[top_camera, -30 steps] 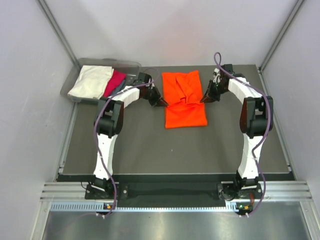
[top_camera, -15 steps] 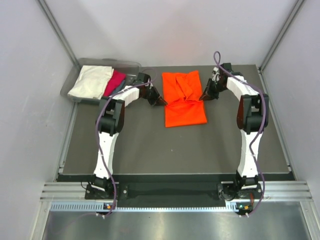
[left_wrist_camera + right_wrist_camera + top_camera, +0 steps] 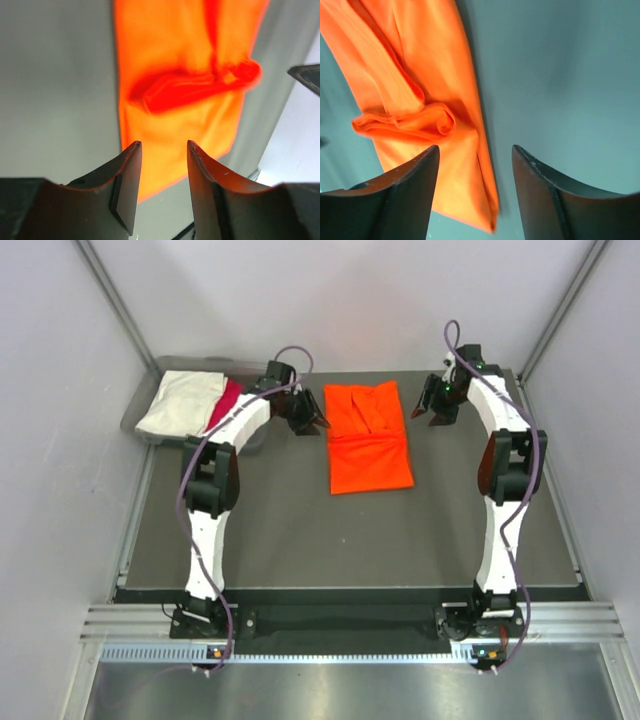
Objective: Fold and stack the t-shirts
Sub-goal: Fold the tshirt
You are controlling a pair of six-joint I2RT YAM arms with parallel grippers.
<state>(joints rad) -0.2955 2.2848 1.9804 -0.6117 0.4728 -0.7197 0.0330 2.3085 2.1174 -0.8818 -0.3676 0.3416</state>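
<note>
The dark table (image 3: 300, 530) carries the orange t-shirt (image 3: 370, 440) at 12 o'clock from its centre, lying flat and partly folded, with a bunched ridge across its middle. At 10 o'clock the grey bin (image 3: 205, 362) holds a cream t-shirt (image 3: 180, 400), with a magenta t-shirt (image 3: 228, 405) touching it on its 3 o'clock side. The left gripper (image 3: 164, 147) hangs at the orange shirt's 9 o'clock edge, fingers parted, nothing between them. The right gripper (image 3: 476, 149) sits off the cloth at its 2 o'clock, likewise spread and empty
</note>
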